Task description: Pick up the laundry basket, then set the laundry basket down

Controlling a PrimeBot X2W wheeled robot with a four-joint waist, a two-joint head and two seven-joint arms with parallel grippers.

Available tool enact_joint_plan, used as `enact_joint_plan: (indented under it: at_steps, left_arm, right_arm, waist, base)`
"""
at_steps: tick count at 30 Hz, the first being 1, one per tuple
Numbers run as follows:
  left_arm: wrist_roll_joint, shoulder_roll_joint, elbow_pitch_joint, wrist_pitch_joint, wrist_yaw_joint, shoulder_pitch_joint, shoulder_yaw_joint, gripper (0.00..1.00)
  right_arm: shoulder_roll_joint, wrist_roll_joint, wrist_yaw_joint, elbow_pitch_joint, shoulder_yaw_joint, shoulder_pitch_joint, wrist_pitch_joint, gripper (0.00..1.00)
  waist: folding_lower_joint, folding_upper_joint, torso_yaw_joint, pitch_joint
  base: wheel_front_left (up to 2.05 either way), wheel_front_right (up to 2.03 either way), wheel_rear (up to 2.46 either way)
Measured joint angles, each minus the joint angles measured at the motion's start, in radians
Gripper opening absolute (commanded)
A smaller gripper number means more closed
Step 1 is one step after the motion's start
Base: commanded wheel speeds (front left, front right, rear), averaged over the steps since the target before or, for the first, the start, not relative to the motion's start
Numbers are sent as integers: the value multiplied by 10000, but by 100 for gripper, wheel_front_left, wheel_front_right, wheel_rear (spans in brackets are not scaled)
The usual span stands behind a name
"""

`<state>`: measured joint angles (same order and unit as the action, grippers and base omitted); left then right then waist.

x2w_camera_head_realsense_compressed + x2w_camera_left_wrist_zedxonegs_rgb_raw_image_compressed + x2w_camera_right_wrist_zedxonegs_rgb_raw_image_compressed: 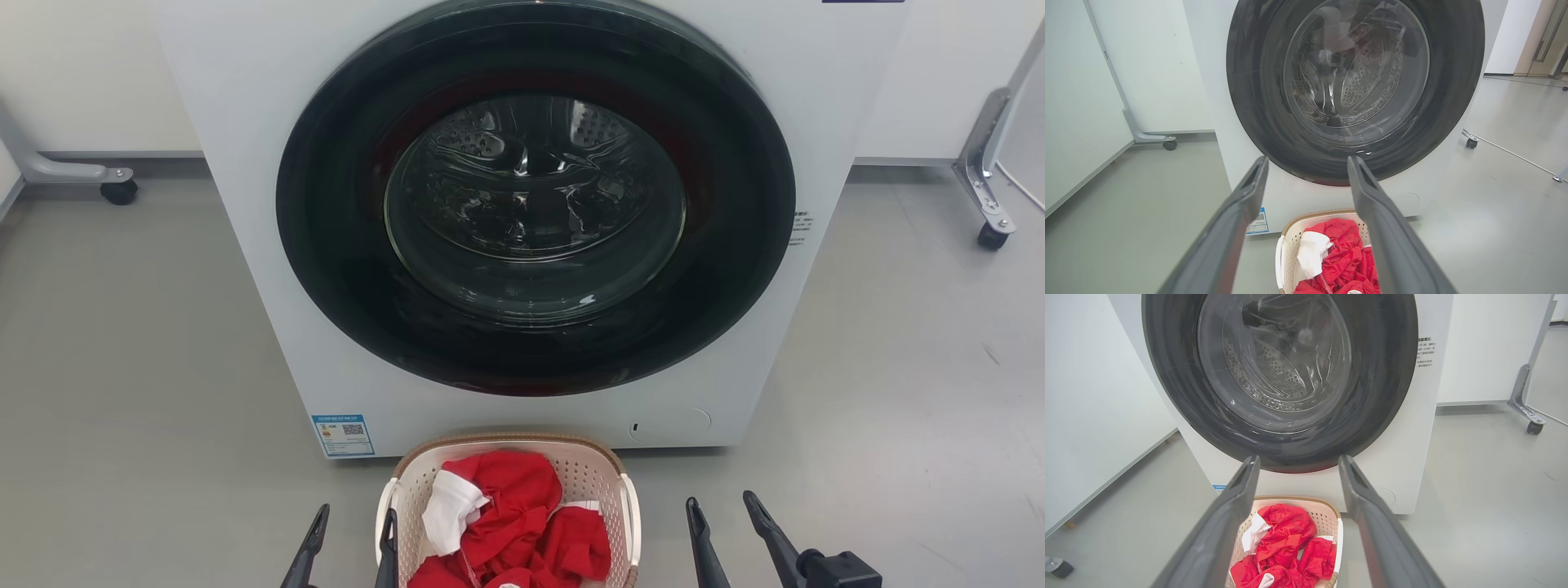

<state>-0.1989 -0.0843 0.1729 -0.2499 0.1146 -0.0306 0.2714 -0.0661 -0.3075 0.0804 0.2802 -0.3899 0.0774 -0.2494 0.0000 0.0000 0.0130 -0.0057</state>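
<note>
The basket (584, 474) sits on the floor (122, 367) just in front of the washer (245, 163), below its round dark door (326, 245) and at the bottom middle of the head view. It stands upright and holds crumpled red clothes (522, 490) with a white piece (449, 506) on their left side.

The left jaws stand wide open and hold nothing. Their outer finger (313, 543) is over bare floor, and the inner one (387, 551) crosses the basket's left handle (380, 510) – whether it touches, I cannot tell. In the left wrist view that handle (1278, 261) shows in the gap between the two fingers.

The right jaws are also open and empty – both fingers (700, 543) lie to the right of the basket, near its right handle (633, 514) but apart from it.

A blue label (343, 435) sits on the washer's lower left corner. Wheeled frame legs (118, 192) stand by the walls on either side.
</note>
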Motion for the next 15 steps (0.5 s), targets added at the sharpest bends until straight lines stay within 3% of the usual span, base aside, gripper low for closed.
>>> enact_joint_plan:
  at_steps: [15]
  left_arm:
    - [-217, 96, -140, 0, -2, 1, -159, 100]
  right_arm:
    - [21, 35, 0, -334, 380, -24, -2, 100]
  waist:
    - [0, 0, -21, -20]
  base:
    - [0, 0, 0]
